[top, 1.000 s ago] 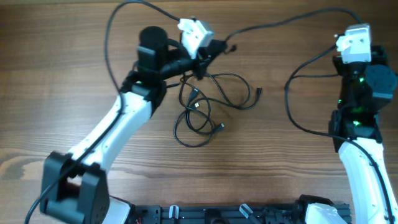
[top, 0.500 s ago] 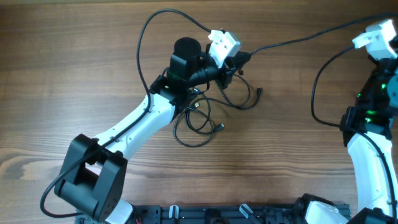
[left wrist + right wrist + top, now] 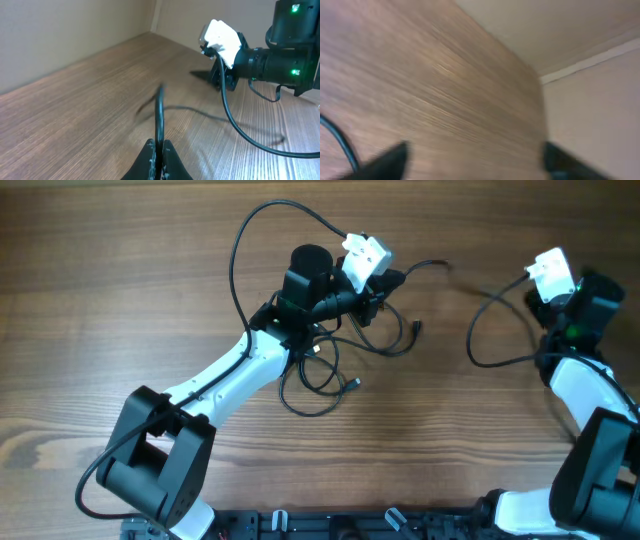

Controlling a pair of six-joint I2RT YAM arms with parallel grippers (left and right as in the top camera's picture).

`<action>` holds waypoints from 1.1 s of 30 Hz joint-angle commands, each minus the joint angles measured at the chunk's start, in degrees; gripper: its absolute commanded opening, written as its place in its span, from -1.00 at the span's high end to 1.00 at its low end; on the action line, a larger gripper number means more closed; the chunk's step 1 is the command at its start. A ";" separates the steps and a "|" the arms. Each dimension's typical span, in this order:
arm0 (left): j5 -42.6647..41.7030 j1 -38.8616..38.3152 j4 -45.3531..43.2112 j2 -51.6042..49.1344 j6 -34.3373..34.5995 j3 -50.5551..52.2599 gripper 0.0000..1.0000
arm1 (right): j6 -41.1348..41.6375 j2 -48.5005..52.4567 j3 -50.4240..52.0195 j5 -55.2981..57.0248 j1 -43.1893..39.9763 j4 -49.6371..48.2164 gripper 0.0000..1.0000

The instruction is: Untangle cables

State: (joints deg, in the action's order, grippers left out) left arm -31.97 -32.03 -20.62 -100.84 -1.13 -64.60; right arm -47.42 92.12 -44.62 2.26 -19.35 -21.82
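the cables lie in a loose knot of loops about the middle of the wooden table, just near of the left gripper. they are thin black cords, round in section, with a smooth, rubbery-looking skin and small hard plug tips at the free ends.

i judge them very light and quite limp. they will likely sag, curl back and drag their neighbours along, so a pull on one cord may shift the whole heap. the skin looks slick enough to slide through a slack pinch, so a firm one is wanted. the best hold is probably a free stretch just behind a plug, where the thicker body gives a stop (the crossings in the heap are poor places, since two cords could be caught at once).

the left gripper has its fingers pressed fully together on one strand, which rises straight out of the pinch in the wrist view. the right gripper hangs over bare wood at the right, well apart from the heap. its two fingers are spread wide with nothing between them.

the table is brown and matt with a fine straight grain, and looks to offer little for a cord to snag on.
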 commanded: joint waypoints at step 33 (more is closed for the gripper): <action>3.13 4.52 0.26 -0.44 3.78 -0.33 0.92 | 38.88 -11.58 3.39 -14.32 -0.11 61.33 -0.65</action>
State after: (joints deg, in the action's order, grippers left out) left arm -29.36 -27.68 -20.16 -100.84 2.09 -64.60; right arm -9.17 81.34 -43.31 -12.80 -19.35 40.10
